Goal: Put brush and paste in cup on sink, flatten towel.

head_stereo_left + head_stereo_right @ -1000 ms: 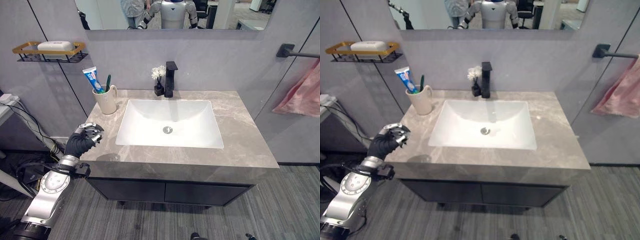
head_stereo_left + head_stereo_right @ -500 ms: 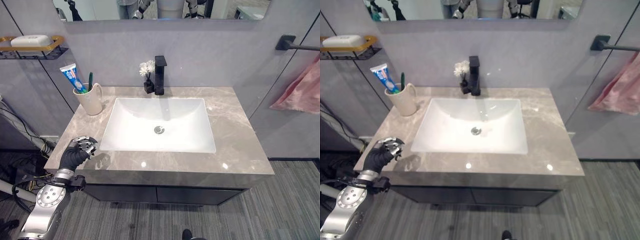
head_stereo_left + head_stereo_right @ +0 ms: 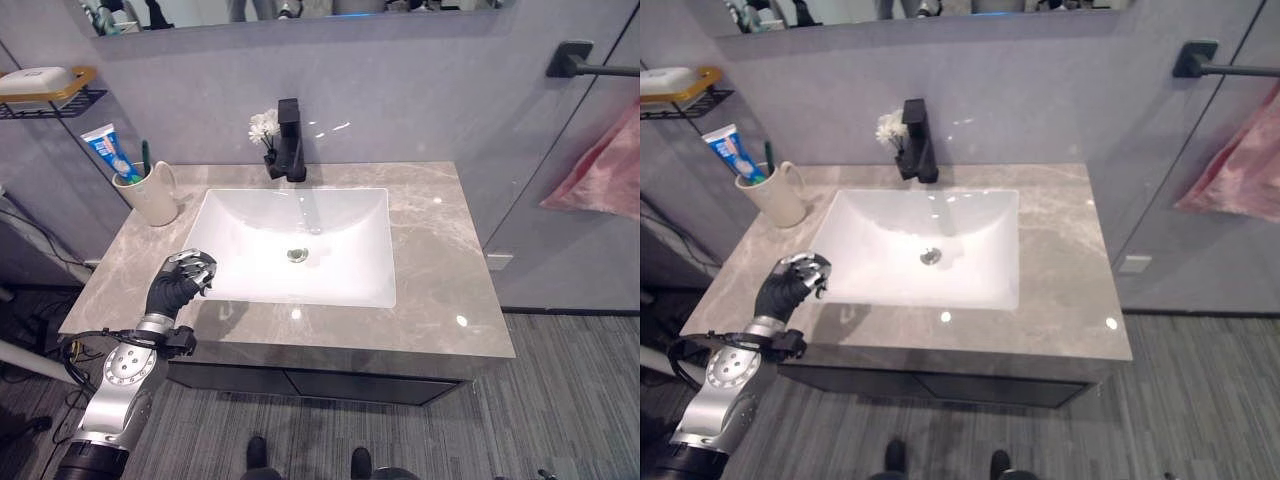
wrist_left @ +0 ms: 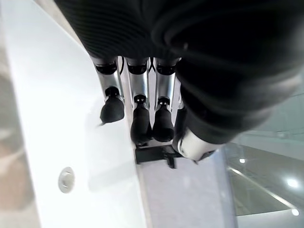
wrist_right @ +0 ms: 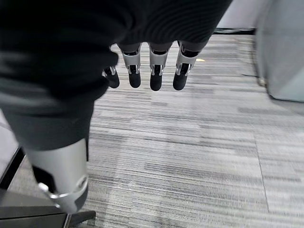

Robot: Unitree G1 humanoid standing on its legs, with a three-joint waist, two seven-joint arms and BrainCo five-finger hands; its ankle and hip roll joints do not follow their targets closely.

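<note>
My left hand (image 3: 180,284) hovers over the tabletop (image 3: 440,290) at the basin's near-left edge, fingers (image 4: 141,124) curled on nothing; my right hand (image 5: 142,71) hangs over the floor, fingers loosely straight. Brush (image 3: 145,155) and paste (image 3: 104,149) already stand in the cup (image 3: 152,193). The pink towel (image 3: 605,170) hangs bunched far right; neither hand is near it.

The countertop (image 3: 440,260) at 3 o'clock of the basin (image 3: 300,245) is unobstructed. At 12 o'clock, the rear edge is occupied by the faucet (image 3: 291,140) with a small flower vase (image 3: 266,140) touching beside it. At 10 o'clock, the corner is blocked by the cup (image 3: 150,192). At 8 o'clock, the left hand (image 3: 178,287) is held above the basin's rim. The pink towel (image 3: 600,170) is hung well apart at 2 o'clock.
</note>
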